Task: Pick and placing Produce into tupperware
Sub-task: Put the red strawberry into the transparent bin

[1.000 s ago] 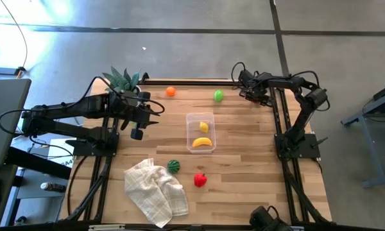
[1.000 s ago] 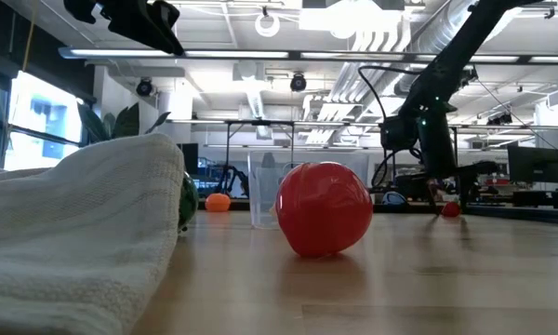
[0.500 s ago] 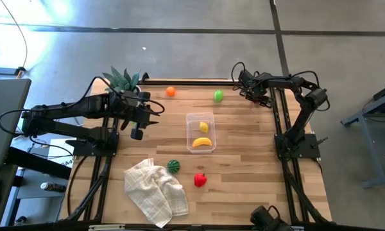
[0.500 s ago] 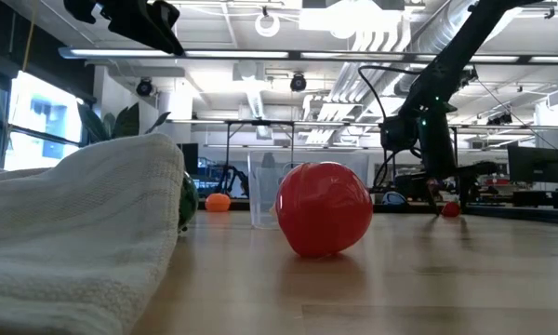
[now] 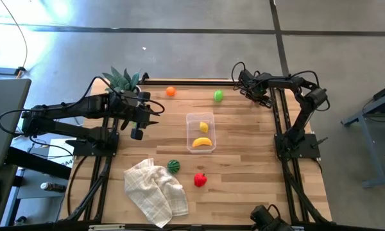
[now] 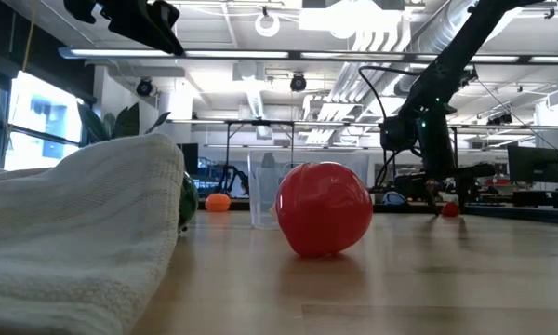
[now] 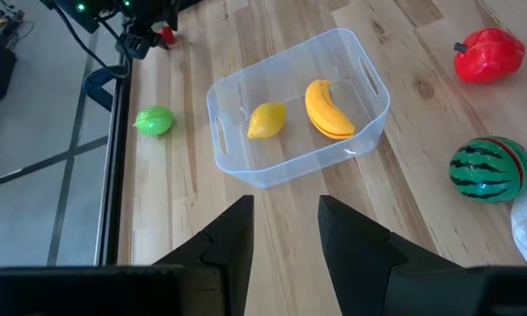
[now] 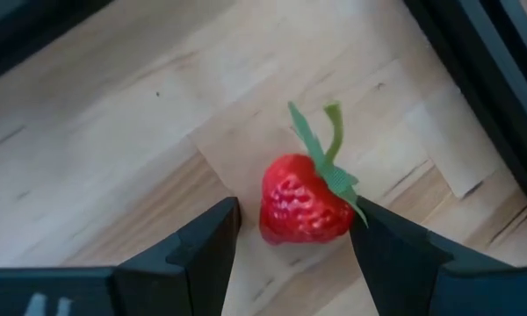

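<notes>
The clear tupperware (image 5: 200,133) stands mid-table with a yellow lemon (image 7: 266,119) and a banana (image 7: 327,109) inside. Loose on the wood lie an orange ball (image 5: 171,92), a green piece (image 5: 218,95), a striped melon (image 5: 173,166) and a red pepper (image 5: 200,180). My right gripper (image 8: 292,230) is at the far right corner, pointing down, open, its fingers on either side of a red strawberry (image 8: 306,200) that lies on the table. My left gripper (image 7: 285,233) hangs open and empty above the table, left of the tub. My right gripper comes at the strawberry from above. One finger (image 8: 395,250) stands right against the fruit's leafy side (image 8: 347,189), and I cannot tell whether it touches. A gap of bare wood shows between the other finger (image 8: 206,246) and the fruit.
A white checked cloth (image 5: 157,191) lies crumpled at the near left. A spiky green plant (image 5: 123,80) stands at the far left corner. The black frame rail (image 8: 474,61) runs close beside the strawberry at the table's right edge.
</notes>
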{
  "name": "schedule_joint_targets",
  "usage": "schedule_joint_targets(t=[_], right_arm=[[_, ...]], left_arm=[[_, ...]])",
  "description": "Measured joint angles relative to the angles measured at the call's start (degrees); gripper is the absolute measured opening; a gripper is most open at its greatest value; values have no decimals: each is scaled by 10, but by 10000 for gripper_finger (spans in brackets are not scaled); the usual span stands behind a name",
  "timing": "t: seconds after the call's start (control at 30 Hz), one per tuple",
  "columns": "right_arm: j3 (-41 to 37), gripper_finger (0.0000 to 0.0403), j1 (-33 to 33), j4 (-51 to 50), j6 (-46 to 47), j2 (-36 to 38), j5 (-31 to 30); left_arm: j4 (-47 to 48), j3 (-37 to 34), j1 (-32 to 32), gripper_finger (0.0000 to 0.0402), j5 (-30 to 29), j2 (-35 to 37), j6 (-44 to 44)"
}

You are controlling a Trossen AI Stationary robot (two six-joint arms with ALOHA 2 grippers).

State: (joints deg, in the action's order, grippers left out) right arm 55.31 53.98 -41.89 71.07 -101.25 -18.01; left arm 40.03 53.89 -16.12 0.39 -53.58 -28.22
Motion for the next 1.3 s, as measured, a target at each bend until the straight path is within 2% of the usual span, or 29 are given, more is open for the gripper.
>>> schedule_joint_targets(t=[0.9,1.3], right_arm=[[0,210,1,23,11,0,-4],[0,157,0,31,10,0,3]], left_arm=[[0,0,0,117,0,0,0],[0,0,0,117,0,0,0]])
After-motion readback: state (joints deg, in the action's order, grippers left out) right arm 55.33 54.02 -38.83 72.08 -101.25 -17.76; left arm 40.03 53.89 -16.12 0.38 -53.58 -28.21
